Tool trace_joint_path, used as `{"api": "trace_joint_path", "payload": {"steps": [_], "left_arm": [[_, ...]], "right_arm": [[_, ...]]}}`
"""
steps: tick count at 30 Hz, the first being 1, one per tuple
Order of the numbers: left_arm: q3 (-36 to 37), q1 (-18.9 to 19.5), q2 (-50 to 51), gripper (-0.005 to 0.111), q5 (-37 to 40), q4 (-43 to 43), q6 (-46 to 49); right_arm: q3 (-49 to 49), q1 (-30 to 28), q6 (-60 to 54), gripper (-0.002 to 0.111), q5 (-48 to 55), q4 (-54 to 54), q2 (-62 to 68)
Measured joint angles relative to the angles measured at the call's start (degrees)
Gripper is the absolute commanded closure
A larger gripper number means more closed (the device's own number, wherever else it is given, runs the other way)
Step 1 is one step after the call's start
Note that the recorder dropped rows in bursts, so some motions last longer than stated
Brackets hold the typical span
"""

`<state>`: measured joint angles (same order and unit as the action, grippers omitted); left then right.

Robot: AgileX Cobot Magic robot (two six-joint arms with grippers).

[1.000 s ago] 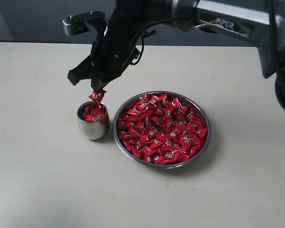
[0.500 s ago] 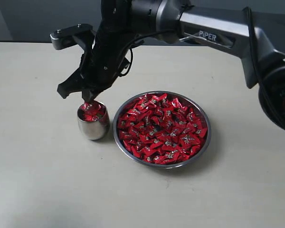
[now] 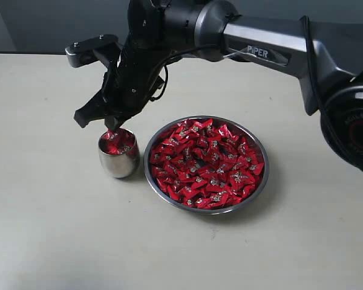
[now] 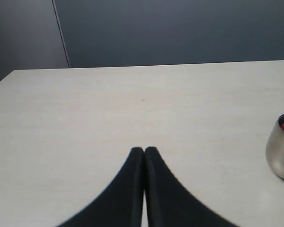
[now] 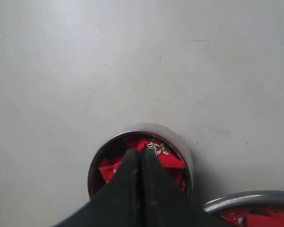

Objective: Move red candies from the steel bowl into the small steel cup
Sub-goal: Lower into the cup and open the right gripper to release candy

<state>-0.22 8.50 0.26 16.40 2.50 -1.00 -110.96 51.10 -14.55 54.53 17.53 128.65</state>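
Note:
The small steel cup [image 3: 118, 159] stands left of the steel bowl [image 3: 261, 187], which is heaped with red candies [image 3: 207, 162]. My right gripper [image 3: 111, 130] reaches across from the right and hangs at the cup's mouth, shut on a red candy [image 3: 112, 136] by its wrapper. In the right wrist view the shut tips [image 5: 140, 152] sit over the cup [image 5: 176, 138], with the candy [image 5: 157, 148] at their end and more red candies below inside. My left gripper [image 4: 144, 150] is shut and empty, high over bare table, with the cup [image 4: 280, 151] off to one side.
The bowl's rim [image 5: 246, 198] lies close beside the cup. The right arm [image 3: 272, 51] spans the back of the table above the bowl. A dark wall [image 4: 170, 28] rises behind the table's far edge.
My right gripper has moved left and down with the candy, from just above the cup to its mouth. The left gripper has no earlier frame.

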Motion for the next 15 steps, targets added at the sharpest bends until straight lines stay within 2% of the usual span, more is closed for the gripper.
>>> {"api": "trace_joint_path", "payload": {"steps": [15], "left_arm": [[0.0,0.0,0.0,0.106,0.0,0.0,0.0]], "right_arm": [[-0.1,0.6,-0.1,0.109,0.1,-0.5,1.6]]}}
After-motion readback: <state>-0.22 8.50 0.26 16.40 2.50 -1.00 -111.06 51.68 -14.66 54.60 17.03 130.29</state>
